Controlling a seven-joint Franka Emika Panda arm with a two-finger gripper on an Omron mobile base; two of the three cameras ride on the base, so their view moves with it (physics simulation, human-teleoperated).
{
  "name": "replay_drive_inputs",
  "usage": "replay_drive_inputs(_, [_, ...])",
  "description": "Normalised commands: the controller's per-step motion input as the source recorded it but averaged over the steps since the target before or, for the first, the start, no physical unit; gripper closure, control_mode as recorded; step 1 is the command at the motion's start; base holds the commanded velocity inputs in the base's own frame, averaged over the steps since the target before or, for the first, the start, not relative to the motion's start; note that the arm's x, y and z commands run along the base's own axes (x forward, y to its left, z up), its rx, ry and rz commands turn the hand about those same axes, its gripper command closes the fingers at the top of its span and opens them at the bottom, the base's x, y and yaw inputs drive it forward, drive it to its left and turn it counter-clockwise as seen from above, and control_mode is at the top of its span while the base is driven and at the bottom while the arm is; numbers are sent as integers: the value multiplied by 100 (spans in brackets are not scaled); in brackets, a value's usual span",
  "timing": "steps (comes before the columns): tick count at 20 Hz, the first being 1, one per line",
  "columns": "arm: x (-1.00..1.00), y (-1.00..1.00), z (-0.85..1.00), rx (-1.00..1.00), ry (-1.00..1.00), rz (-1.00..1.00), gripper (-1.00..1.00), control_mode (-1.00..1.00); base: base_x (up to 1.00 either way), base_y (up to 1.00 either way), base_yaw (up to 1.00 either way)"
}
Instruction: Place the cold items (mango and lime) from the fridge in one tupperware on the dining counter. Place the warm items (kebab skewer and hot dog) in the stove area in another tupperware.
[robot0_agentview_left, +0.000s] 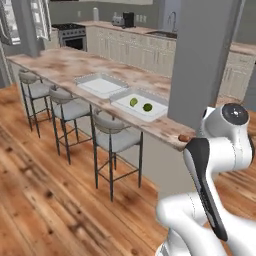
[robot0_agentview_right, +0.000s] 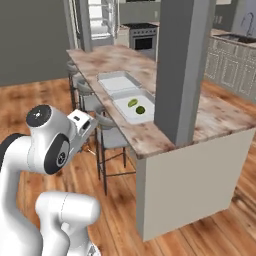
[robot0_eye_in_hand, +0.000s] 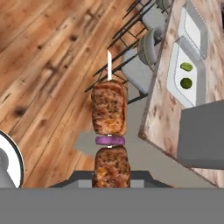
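A simulated kitchen. On the dining table (robot0_agentview_left: 60, 67), two pale grey tupperware trays sit side by side. The nearer tray (robot0_agentview_left: 120, 104) already holds the mango (robot0_agentview_left: 133, 102) and, just at its 3 o'clock, the lime (robot0_agentview_left: 147, 107), so the cold half looks done. The farther tray (robot0_agentview_left: 95, 86) is empty. In the hand view, the gripper (robot0_eye_in_hand: 111, 181) is pinched on a kebab skewer (robot0_eye_in_hand: 109, 118) above the wood floor, well short of the table. The skewer and the hot dog remain to be placed.
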Motion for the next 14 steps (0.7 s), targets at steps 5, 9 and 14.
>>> replay_drive_inputs(5, [0,0,0,0,0,0,100,100,73,95,-43])
replay_drive_inputs(9, [0,0,0,0,0,0,100,100,58,99,-45])
replay_drive_inputs(14, [0,0,0,0,0,0,100,100,44,100,-42])
